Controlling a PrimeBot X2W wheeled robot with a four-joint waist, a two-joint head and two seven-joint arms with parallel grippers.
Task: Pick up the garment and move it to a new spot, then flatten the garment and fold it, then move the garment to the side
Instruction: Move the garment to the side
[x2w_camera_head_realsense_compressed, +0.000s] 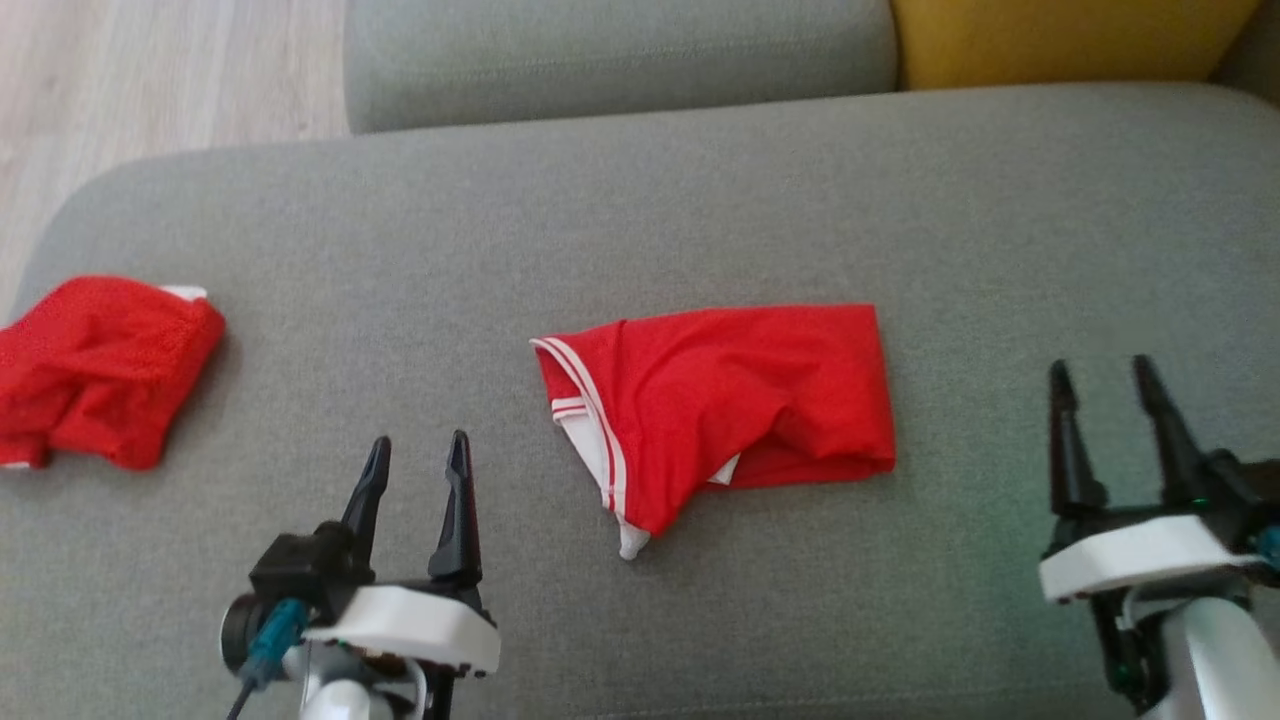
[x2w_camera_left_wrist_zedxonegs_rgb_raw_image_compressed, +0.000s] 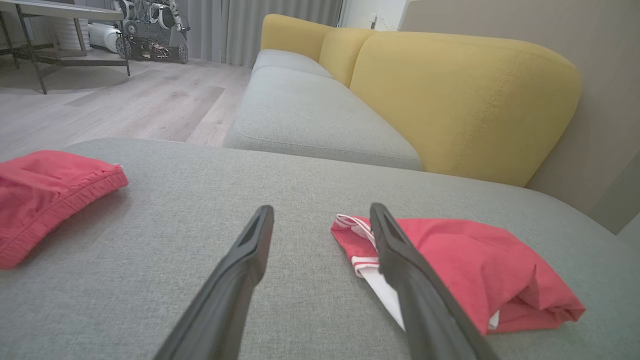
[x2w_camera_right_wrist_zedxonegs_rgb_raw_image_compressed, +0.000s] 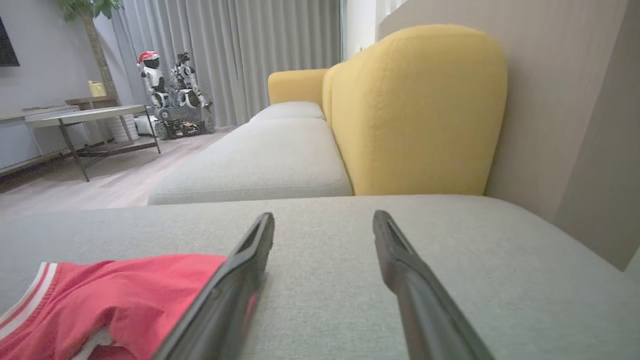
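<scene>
A red garment (x2w_camera_head_realsense_compressed: 720, 405) with white trim lies loosely folded near the middle of the grey sofa cushion (x2w_camera_head_realsense_compressed: 640, 210). My left gripper (x2w_camera_head_realsense_compressed: 418, 472) hovers open at the lower left, a short way left of the garment's striped edge. In the left wrist view the garment (x2w_camera_left_wrist_zedxonegs_rgb_raw_image_compressed: 475, 270) lies just right of the open fingers (x2w_camera_left_wrist_zedxonegs_rgb_raw_image_compressed: 250, 265). My right gripper (x2w_camera_head_realsense_compressed: 1100, 400) stands open at the lower right, apart from the garment's right edge. The right wrist view has the garment (x2w_camera_right_wrist_zedxonegs_rgb_raw_image_compressed: 115, 295) at the lower left, partly behind the left finger (x2w_camera_right_wrist_zedxonegs_rgb_raw_image_compressed: 235, 285).
A second red garment (x2w_camera_head_realsense_compressed: 95, 370) lies bunched at the cushion's left edge, also in the left wrist view (x2w_camera_left_wrist_zedxonegs_rgb_raw_image_compressed: 45, 195). A yellow backrest (x2w_camera_left_wrist_zedxonegs_rgb_raw_image_compressed: 460, 100) rises at the far right. Beyond the cushion's left edge is wooden floor (x2w_camera_head_realsense_compressed: 150, 70) with a table (x2w_camera_right_wrist_zedxonegs_rgb_raw_image_compressed: 75, 120).
</scene>
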